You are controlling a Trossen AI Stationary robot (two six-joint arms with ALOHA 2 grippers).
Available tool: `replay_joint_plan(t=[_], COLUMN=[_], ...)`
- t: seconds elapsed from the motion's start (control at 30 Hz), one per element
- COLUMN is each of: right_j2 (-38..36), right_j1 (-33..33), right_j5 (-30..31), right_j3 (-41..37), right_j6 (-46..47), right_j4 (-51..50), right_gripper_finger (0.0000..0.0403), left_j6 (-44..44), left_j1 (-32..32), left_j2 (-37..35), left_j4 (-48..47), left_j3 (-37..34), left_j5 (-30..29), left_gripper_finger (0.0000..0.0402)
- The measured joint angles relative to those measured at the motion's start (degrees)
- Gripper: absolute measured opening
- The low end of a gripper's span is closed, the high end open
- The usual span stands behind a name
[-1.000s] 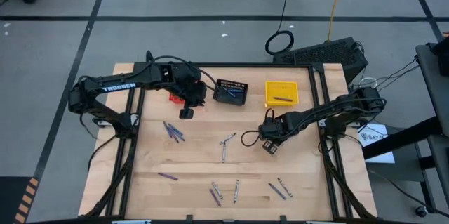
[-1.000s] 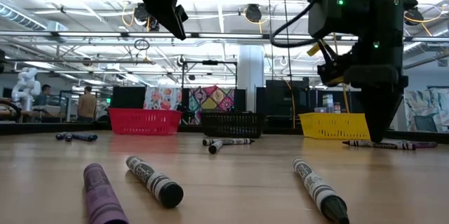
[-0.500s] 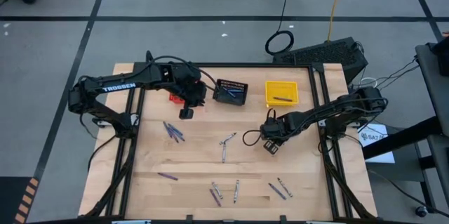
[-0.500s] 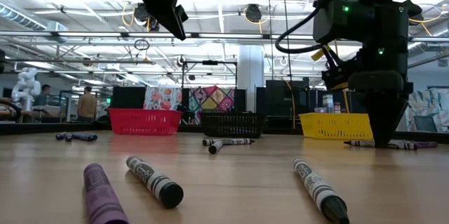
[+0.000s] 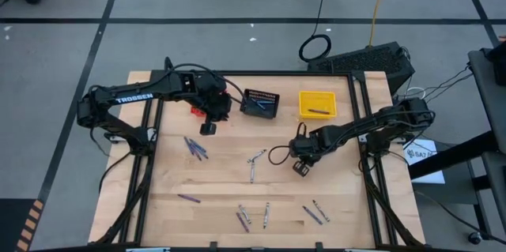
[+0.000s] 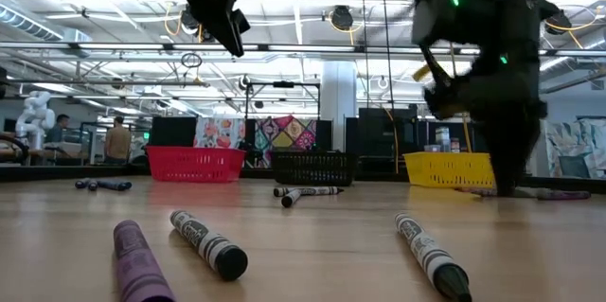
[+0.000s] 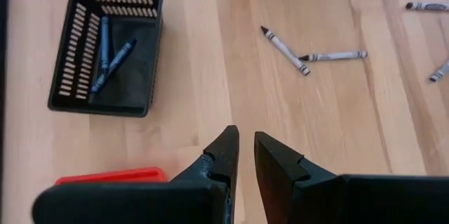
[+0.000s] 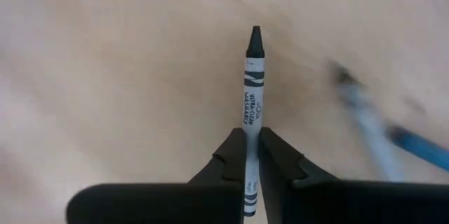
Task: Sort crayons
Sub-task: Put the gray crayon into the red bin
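Baskets: black (image 7: 105, 48) holds 2 blue crayons (image 7: 109, 57), yellow (image 5: 317, 104) 1.

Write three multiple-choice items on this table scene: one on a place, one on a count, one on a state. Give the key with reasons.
1. Where is the left claw?
A. near the red basket
B. over the yellow basket
C. at the table's front edge

2. How many crayons lie in the black basket?
A. none
B. two
C. five

3. What is the right claw doing?
A. standing open and empty
B. gripping a grey crayon
C. gripping a basket

Key: 1 A, the high view shows it beside that basket. 2 B, the left wrist view shows two blue sticks inside. 3 B, the right wrist view shows the crayon between shut fingers.
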Motion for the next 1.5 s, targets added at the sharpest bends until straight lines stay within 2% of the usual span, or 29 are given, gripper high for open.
replay_joint_plan(t=[0.13,0.23,0.37,0.6,0.93,1.13,1.3,1.5], right_j2=[-0.12,-0.12,-0.15,-0.17,-0.20,-0.20,-0.20,-2.03], right_j1=[-0.03,-0.89,-2.27,-3.78,-5.91,-6.87,-7.49,-7.17], right_j5=[0.52,2.62,7.40,14.14,15.18,20.02,21.00,20.85], right_j3=[3.19,6.48,10.58,15.46,15.69,15.77,18.58,23.47], right_j6=[-3.97,-7.26,-10.97,-14.17,-18.09,-23.31,-27.75,-32.25], right_j4=[0.93,1.29,-0.07,-0.93,11.77,17.85,18.30,16.76], right_gripper_finger=[0.0001,0.0001,0.0001,0.0000,0.0000,0.0000,0.0000,0.0000], left_j6=[-0.03,-0.04,-0.07,-1.52,-1.51,-2.77,-3.33,-6.56], left_j1=[-0.02,0.00,-0.01,1.08,1.14,1.14,1.10,1.12], left_j2=[1.02,2.02,2.23,2.26,3.45,5.06,5.13,5.13], left_j4=[2.69,8.04,17.17,26.73,32.22,33.68,36.08,40.75], left_j3=[-0.08,-0.96,-5.86,-12.29,-13.03,-13.06,-13.03,-13.03], left_j5=[0.84,1.14,1.14,1.14,1.15,4.39,10.38,11.72], left_gripper_finger=[0.0052,0.0052,0.0052,0.0052,0.0052,0.0052,0.0052,0.0052])
